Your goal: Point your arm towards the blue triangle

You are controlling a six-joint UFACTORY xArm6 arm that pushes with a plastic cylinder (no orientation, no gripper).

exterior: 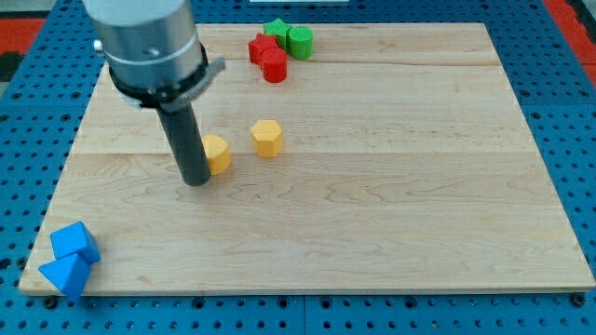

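The blue triangle [63, 275] lies at the board's bottom left corner, touching a blue cube-like block [75, 242] just above it. My tip [197, 181] rests on the board left of centre, well up and to the right of the blue triangle. A yellow block [217, 154] sits right against the rod's right side. A second yellow hexagonal block [267, 138] lies a little further right.
At the view's top centre stand a red star-like block [261, 46], a red cylinder [274, 66], a green star-like block [277, 31] and a green cylinder [300, 41], clustered together. The wooden board [419, 186] sits on a blue pegboard.
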